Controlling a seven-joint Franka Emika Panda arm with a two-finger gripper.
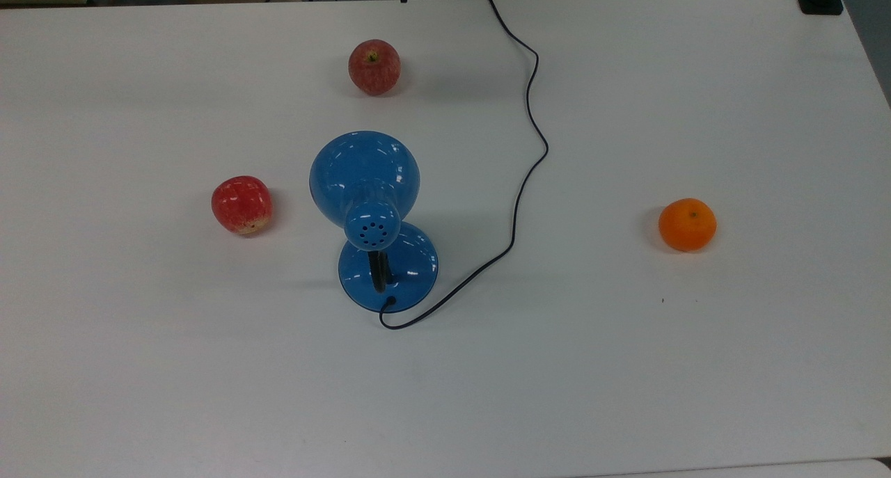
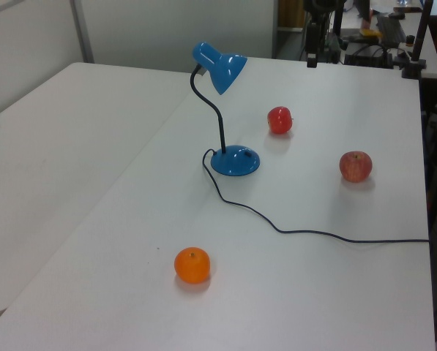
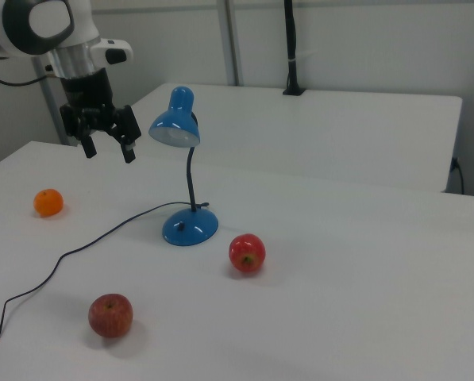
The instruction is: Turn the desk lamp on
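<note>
Blue glossy desk lamp [image 3: 184, 163] mid-bench: dome shade, black bent neck, round base. My jaws [image 3: 107, 141] apart, hovering high, beside shade, toward bench's orange [image 3: 48, 202] end. Risk: tall thin neck, light base; sideways push on switch could tip lamp. Thin cord [image 1: 527, 161] may snag. Apples [image 3: 247, 253] round, could roll.

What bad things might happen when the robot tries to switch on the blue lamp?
1. The lamp is tall on a thin bent neck over a small base. A sideways push from the open claw, which hangs in the air beside the shade, might tip it.
2. The cord loops loose across the table. If snagged, it could drag the lamp.
3. The bright red apple sits close to the base and could get knocked rolling.
</note>
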